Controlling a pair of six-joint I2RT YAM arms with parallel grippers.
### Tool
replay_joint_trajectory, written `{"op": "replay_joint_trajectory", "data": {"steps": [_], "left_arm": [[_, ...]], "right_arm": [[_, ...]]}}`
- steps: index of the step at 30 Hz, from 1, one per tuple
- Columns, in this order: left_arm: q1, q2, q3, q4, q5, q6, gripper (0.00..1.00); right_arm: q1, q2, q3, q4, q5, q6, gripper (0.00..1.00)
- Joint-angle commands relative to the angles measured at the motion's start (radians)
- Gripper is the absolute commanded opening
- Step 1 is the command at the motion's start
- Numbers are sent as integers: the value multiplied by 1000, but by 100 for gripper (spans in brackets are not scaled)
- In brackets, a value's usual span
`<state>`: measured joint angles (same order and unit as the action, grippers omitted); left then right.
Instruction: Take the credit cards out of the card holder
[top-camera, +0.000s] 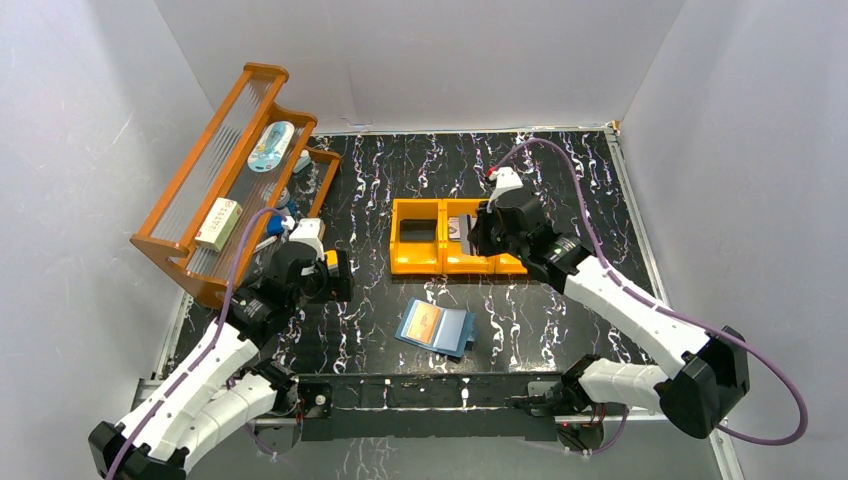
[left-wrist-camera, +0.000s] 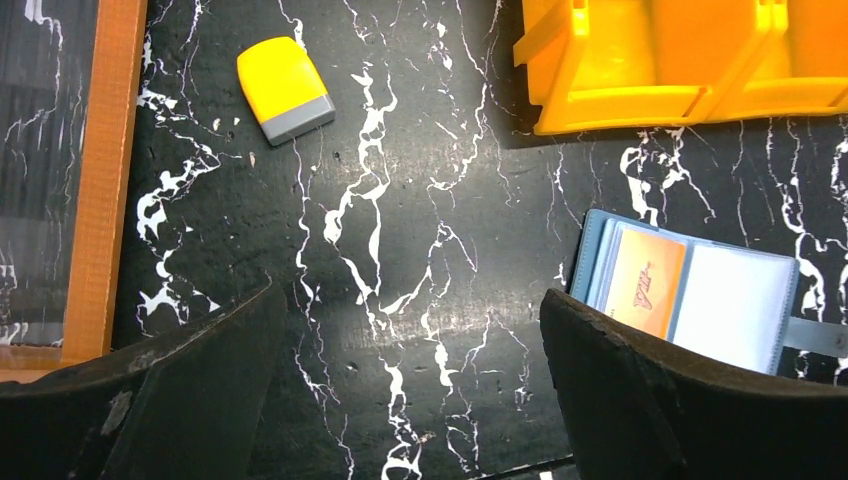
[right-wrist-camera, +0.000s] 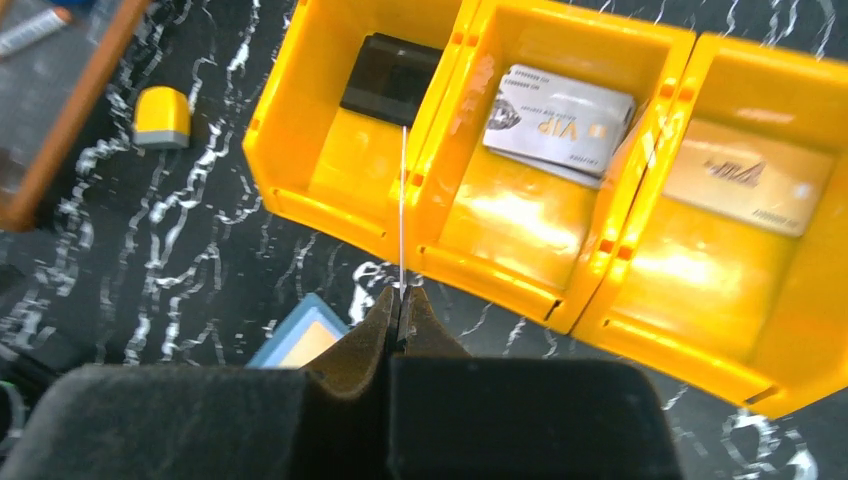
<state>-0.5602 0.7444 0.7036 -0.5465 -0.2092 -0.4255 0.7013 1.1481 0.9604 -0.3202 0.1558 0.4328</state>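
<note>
dark fingers (left-wrist-camera: 200, 400) of the left hand (left-wrist-camera: 410, 300) fill the bottom of its wrist view, spread wide over bare black marbled table (left-wrist-camera: 400, 150) and touching nothing. just beside the right finger lies the card holder (left-wrist-camera: 735, 305), open flat on the table with its pale blue inside up and its closing tab at the right edge. an orange card (left-wrist-camera: 647, 283) sits in the holder's left pocket. a small yellow block with a grey end (left-wrist-camera: 285, 90) lies well apart from the holder, near the wooden rack (left-wrist-camera: 105, 180).

the right hand (right-wrist-camera: 400, 300) hangs over the near wall of the orange three-compartment bin (right-wrist-camera: 330, 205). its fingertips are pressed together on a thin pale strip (right-wrist-camera: 402, 200) seen edge-on, most likely a card held on edge, though the view does not settle that. the strip reaches over the wall between the left and middle compartments. in the bin, a black card (right-wrist-camera: 392, 78) lies in the left compartment, a silver card marked vip (right-wrist-camera: 560, 122) in the middle one and a gold card (right-wrist-camera: 750, 172) in the right one.

from above, the holder lies on the table between the arms, nearer their bases than the bin is. the left hand is near the rack, and the right hand is at the bin's right half.
</note>
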Motion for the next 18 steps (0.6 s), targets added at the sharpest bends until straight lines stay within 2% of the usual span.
{"op": "replay_joint_trajectory", "data": {"steps": [1,10,13,18], "left_arm": [[0,-1,-27,77,-31,51,98],[-1,36,-50,173,25,46,98],[-1,56,-38,165,57,68,98],[-1,52,-44,174,69,76,98]], "right_arm": [[-2,28,80,-1,47,-247,0],[6,130,145,-44,64,-578,0],[14,167,163,-57,66,-734,0],[20,258,195,-60,92,-875,0]]}}
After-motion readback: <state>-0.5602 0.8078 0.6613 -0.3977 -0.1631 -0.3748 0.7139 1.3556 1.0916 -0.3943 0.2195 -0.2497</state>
